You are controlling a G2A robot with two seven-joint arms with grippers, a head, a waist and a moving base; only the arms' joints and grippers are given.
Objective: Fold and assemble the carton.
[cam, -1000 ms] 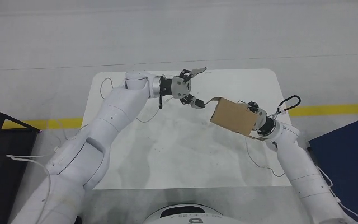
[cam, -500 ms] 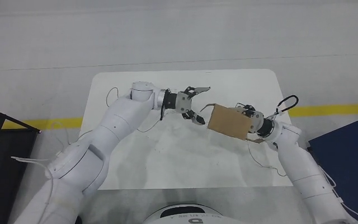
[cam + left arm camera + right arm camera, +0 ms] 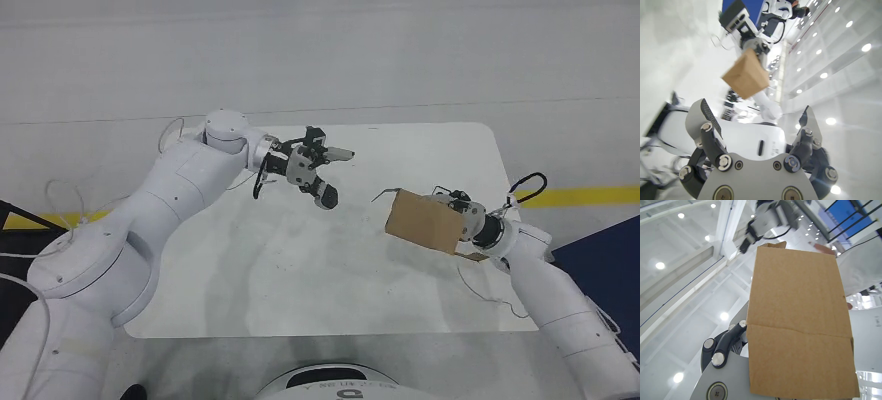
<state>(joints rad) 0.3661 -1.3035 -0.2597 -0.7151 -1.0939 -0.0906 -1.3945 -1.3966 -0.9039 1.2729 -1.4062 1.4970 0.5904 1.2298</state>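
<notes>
White tabletop (image 3: 250,280) lies under both arms, with grey floor (image 3: 320,60) and a yellow floor stripe (image 3: 590,195) beyond. Your right gripper (image 3: 460,206) is clamped on one end of the brown carton (image 3: 423,221), which juts out from it toward the other arm; a small flap (image 3: 380,194) sticks out at that far end. Your left gripper (image 3: 334,176) has its fingers (image 3: 340,154) spread wide and holds nothing. You see the carton straight ahead of that gripper, well apart from it.
</notes>
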